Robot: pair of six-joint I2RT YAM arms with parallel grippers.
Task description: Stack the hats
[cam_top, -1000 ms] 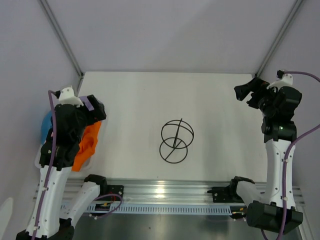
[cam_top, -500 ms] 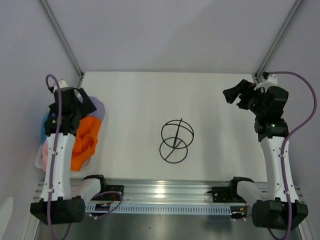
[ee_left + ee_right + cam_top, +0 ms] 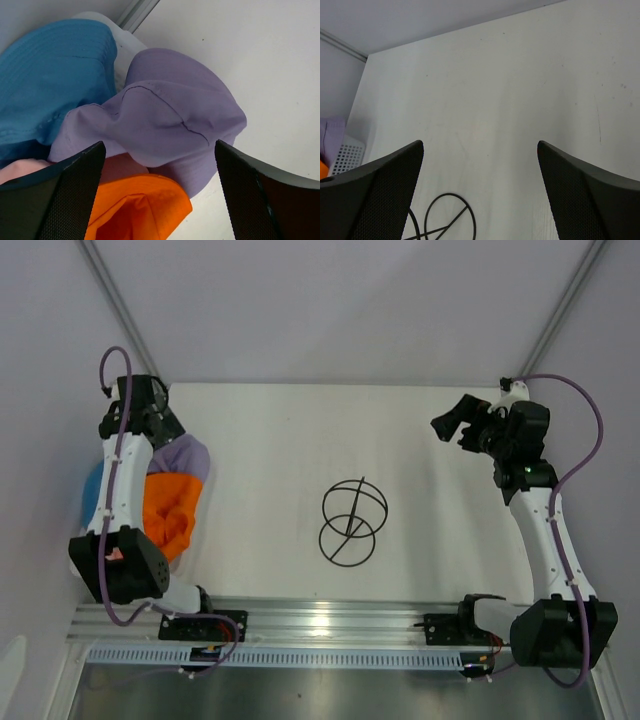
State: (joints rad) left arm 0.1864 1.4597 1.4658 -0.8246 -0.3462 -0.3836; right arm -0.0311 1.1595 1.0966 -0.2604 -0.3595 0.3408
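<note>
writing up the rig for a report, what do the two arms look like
Both the left arm and right arm have slim white links with chunky black joints and bases. A purple cable loops along each. The wrist views show black jaws with a fine crosshatch-textured inner face.

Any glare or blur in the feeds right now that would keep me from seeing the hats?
Top external: glare only on the metal rail at the near edge; the orange hat is evenly lit. Left wrist: sharp, the seam on the lavender hat reads clearly, no glare. Right wrist: the table is evenly lit and in focus, faint marks visible.
</note>
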